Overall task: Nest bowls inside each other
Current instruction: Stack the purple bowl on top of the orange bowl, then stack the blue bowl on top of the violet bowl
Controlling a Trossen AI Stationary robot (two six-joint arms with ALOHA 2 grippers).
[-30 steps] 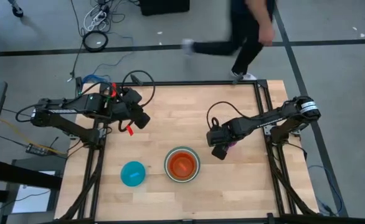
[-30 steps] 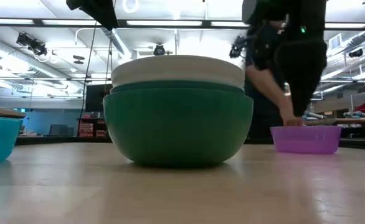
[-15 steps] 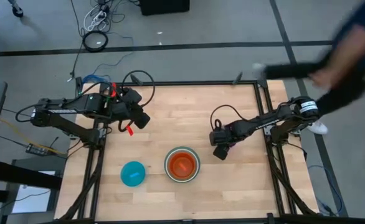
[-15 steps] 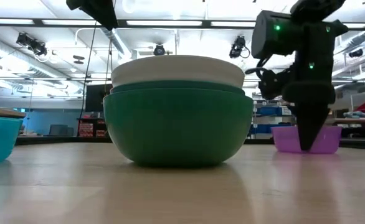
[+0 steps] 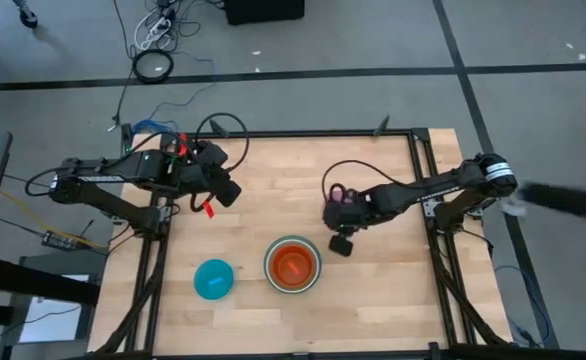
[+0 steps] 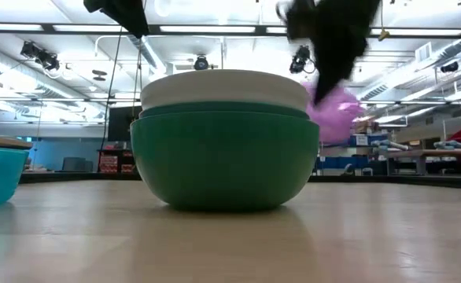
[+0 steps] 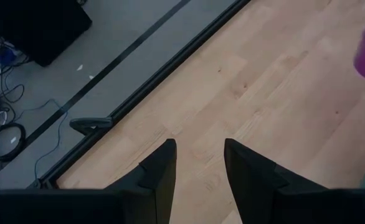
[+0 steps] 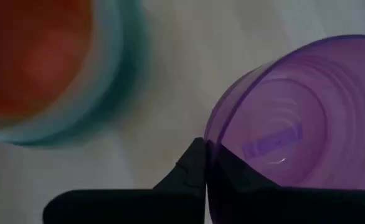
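A stack of nested bowls [image 5: 292,264] stands near the table's front middle. In the low view its big green outer bowl [image 6: 224,157] carries a white one [image 6: 224,88]; from above, an orange bowl [image 5: 293,266] lies innermost. A light blue bowl [image 5: 213,279] rests on its base left of the stack. My right gripper [image 5: 340,208] is shut on a purple bowl [image 6: 334,110], held in the air to the right of and beyond the stack. My left gripper [image 5: 228,192] hovers open over the table's far left with nothing between its fingers [image 7: 164,168]. My right gripper pinches the purple bowl's rim [image 8: 212,140] between its two fingers, one inside the bowl and one outside. The fingers come steeply from above. The bowl is lifted clear of the table and hangs tilted, its opening showing in the right wrist view.
Bare wooden tabletop [image 5: 393,290] lies around the stack and toward the right edge. The table's black frame rail [image 5: 313,134] runs along the far edge. A blurred part of a person [image 5: 568,198] shows on the floor beyond the right edge.
My right gripper has shut on the purple bowl's rim and risen with it, going toward the table's left side and rolling as it went. The bowl has come off the table and tipped. A person behind the table has walked off to the right.
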